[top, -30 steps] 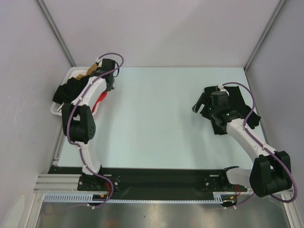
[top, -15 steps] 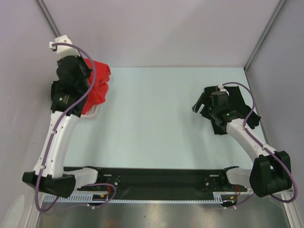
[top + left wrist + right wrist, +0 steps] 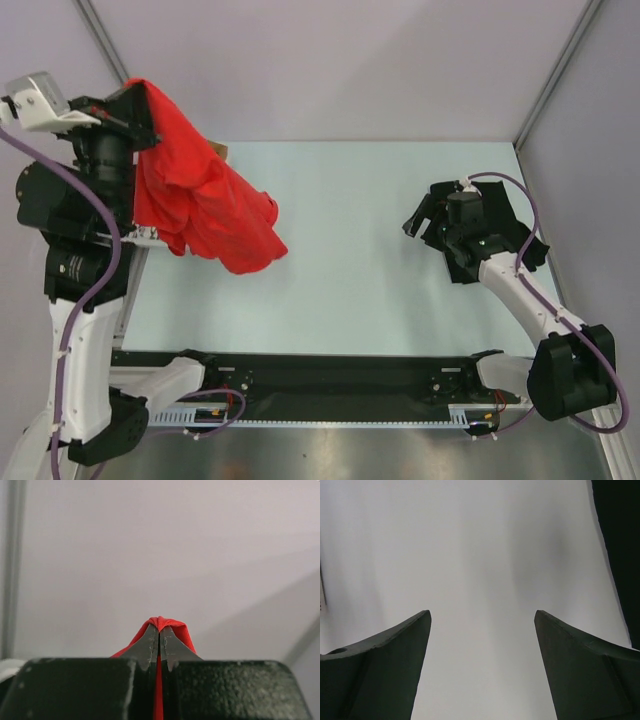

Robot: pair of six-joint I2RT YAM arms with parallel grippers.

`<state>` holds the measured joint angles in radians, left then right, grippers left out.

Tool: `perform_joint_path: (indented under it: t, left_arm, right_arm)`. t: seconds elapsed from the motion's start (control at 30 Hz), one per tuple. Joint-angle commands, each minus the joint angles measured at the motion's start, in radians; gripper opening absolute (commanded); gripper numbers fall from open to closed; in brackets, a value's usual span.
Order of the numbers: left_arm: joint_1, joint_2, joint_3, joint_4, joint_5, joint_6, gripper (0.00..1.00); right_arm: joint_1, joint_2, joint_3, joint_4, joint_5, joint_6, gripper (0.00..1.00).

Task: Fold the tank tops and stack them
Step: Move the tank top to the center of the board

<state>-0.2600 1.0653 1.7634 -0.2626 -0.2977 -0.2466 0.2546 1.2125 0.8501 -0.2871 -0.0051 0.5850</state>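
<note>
My left gripper [image 3: 137, 92] is raised high at the far left, shut on a fold of the red tank top [image 3: 205, 210]. The cloth hangs from it in a bunch, its lower end over the table's left side. In the left wrist view the fingertips [image 3: 150, 637] pinch a red ridge of the tank top [image 3: 181, 631], with the left gripper [image 3: 159, 628] in front of a plain wall. A black tank top [image 3: 531, 250] lies crumpled at the table's right side under the right arm. My right gripper [image 3: 415, 221] hangs open and empty beside it, and in the wrist view the right gripper [image 3: 482, 616] has only bare tabletop between its fingers.
A short strip of the white basket's rim [image 3: 143, 233] shows at the table's left edge, mostly hidden by the red cloth and my left arm. Grey walls close in the table at the back and on both sides.
My left arm has swung up and back, lifting the red tank top out of the basket until it hangs free. The right arm has hardly moved.
</note>
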Motion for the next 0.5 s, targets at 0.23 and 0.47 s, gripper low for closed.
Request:
perform_joint_path:
  t: [0.23,0.47]
  left_arm:
    - [-0.344,-0.102,-0.272,0.051,0.067,-0.134,0.00]
    - [-0.641,-0.079,-0.230,0.019,-0.160,-0.066,0.00]
  right_arm:
    - [0.044,-0.128,0.015,0.029,-0.222,-0.106,0.86]
    - [0.141,-0.194,-0.019,0.037,-0.271,-0.142,0.84]
